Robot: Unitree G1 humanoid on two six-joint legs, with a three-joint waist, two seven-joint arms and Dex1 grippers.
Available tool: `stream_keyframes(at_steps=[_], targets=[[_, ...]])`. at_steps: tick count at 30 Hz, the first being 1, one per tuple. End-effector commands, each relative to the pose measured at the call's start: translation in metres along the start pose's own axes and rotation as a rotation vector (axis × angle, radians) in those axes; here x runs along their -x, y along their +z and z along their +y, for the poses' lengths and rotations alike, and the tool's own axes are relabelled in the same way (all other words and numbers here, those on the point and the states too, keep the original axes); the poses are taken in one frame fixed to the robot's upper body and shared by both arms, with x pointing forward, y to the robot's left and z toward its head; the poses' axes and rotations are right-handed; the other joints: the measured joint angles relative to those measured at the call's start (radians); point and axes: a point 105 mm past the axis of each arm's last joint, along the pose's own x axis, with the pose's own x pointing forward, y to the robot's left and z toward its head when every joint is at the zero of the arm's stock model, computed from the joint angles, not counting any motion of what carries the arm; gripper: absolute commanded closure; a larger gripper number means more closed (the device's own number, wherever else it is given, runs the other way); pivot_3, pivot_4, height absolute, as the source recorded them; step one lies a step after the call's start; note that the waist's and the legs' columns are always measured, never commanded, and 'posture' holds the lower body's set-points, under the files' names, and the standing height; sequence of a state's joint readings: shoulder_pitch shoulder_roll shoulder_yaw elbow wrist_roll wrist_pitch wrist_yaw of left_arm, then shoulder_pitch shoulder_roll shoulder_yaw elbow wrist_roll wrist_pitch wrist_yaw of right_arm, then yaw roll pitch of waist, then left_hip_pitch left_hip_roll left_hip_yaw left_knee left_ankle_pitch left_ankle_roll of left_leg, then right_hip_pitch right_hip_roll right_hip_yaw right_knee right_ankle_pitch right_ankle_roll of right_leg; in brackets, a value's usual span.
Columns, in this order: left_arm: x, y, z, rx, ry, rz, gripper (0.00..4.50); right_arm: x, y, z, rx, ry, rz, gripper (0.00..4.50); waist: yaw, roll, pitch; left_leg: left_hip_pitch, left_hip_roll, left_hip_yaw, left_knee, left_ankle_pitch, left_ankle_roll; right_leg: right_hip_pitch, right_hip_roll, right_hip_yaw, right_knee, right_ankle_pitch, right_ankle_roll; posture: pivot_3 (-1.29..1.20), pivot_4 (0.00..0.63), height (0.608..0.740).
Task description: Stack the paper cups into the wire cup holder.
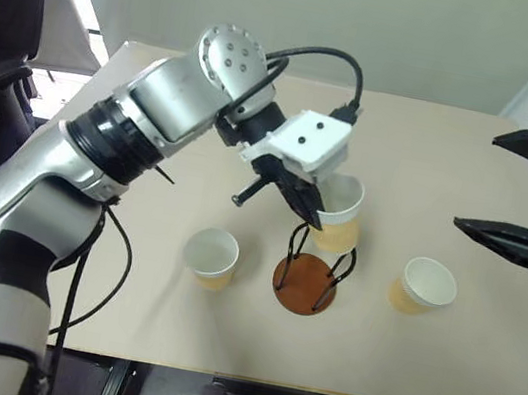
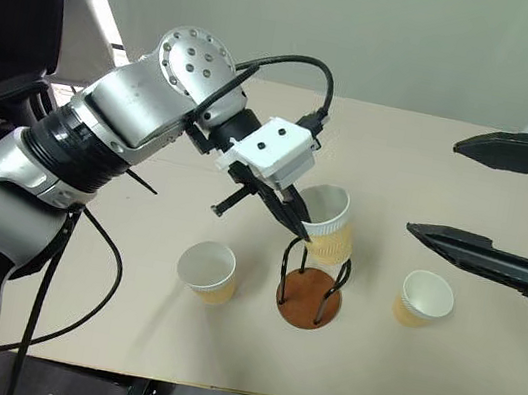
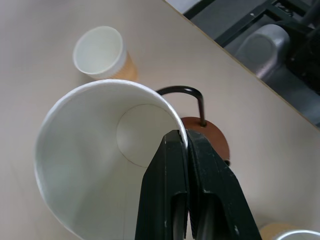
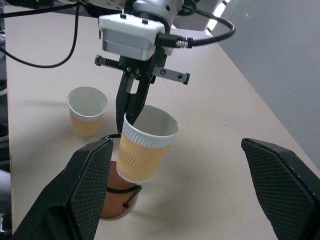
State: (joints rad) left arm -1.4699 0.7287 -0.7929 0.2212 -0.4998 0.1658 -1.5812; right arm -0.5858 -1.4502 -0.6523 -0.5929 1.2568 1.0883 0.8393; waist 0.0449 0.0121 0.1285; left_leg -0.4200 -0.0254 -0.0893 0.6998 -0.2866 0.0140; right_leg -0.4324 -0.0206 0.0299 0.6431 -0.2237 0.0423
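Between the pinched fingers of the left gripper (image 2: 302,226): one paper cup (image 2: 327,223), held by its rim, tilted, just above the wire cup holder (image 2: 309,291). Either side of the holder: two more cups (image 2: 207,270) (image 2: 423,298), upright on the table (image 2: 254,135). Right gripper (image 2: 468,191): fingers wide apart, empty, raised beside the held cup
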Motion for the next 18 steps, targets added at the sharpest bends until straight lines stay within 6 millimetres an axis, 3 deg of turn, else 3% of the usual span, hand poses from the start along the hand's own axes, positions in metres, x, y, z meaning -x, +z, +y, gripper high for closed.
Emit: stream_keyframes(at_steps=[1,10,18], targets=[[0.001,0.011,-0.006,-0.063,-0.052,0.002,4.45,0.006,0.011,-0.002,0.034,-0.037,-0.018,0.29,0.001,0.0,0.0,0.0,0.0,0.0,0.0,0.0,0.0,0.0,0.0,0.0,0.0,0.0,0.0,0.0,0.15,0.74],[-0.008,0.007,-0.013,-0.063,-0.099,0.006,4.45,0.004,-0.01,0.007,-0.055,0.0,0.069,0.29,0.004,0.0,0.0,0.0,0.0,0.0,0.0,0.0,0.0,0.0,0.0,0.0,0.0,0.0,0.0,0.0,0.15,0.74],[-0.011,0.005,-0.015,-0.065,-0.119,0.016,4.45,0.009,-0.009,0.002,-0.044,-0.031,0.078,0.29,0.004,0.0,0.0,0.0,0.0,0.0,0.0,0.0,0.0,0.0,0.0,0.0,0.0,0.0,0.0,0.0,0.15,0.74]])
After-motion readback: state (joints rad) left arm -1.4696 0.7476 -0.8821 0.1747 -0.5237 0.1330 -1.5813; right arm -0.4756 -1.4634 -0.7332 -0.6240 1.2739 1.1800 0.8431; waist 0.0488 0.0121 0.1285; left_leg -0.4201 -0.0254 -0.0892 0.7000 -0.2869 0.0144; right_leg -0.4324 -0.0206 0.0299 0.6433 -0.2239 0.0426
